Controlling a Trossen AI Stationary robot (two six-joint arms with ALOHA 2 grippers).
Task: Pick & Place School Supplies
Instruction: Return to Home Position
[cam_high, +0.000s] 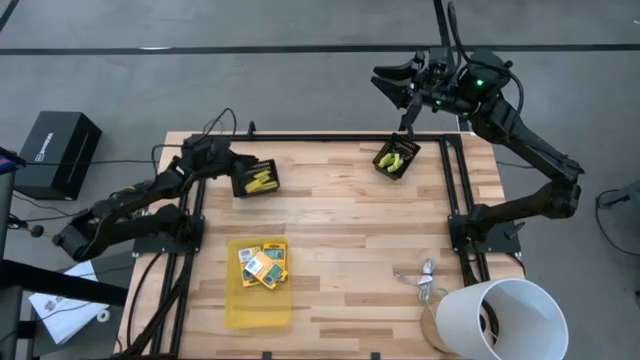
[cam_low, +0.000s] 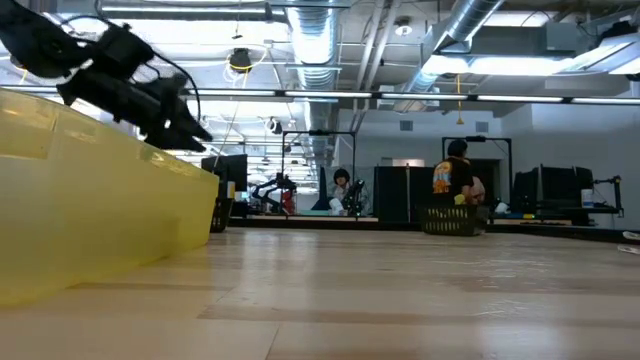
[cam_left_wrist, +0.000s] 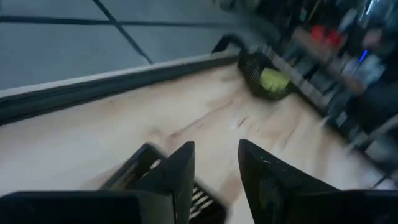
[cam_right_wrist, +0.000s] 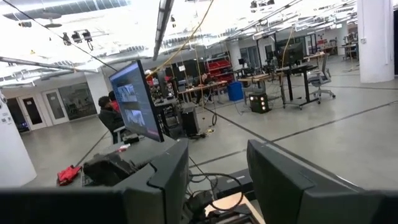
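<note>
I see the right arm folded up past the surface's (cam_high: 340, 230) far edge, well beyond the yellow tray (cam_high: 258, 305). The right gripper (cam_high: 392, 85) is in the air facing the room, fingers apart and empty in its wrist view. The left arm is raised, left of the tray. The left gripper (cam_high: 236, 160) is at the left black bin (cam_high: 240, 186), fingers apart with nothing between. The printed boxes (cam_high: 263, 264) sit in the tray's far end. Yellow sticks (cam_high: 262, 181) are in the left bin. Yellow-green items (cam_high: 393, 159) are in the right black bin (cam_high: 412, 150), far right of the tray. Only the high view shows the boxes, and the low and right wrist views show people behind.
</note>
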